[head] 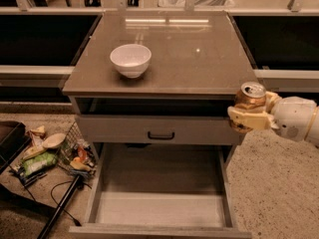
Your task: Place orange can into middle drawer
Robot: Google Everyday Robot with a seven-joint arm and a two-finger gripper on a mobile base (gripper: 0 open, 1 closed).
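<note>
Count: one orange can [250, 96], one white bowl [130, 59], one middle drawer [159, 209] pulled open, its floor bare. End effector [245, 118] off the counter's [199, 59] right front corner, pinching the can upright, above and right of the drawer. One closed drawer front [160, 130] above it. Speckled floor [279, 188]; wire basket of packets [75, 154] at left.

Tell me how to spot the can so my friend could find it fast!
Find the brown cabinet in the middle, then look beside its front right corner. There the robot's cream gripper holds the orange can in the air, jaws shut around it. It is the only shiny copper thing with a silver top; the white bowl sits on the cabinet.
</note>
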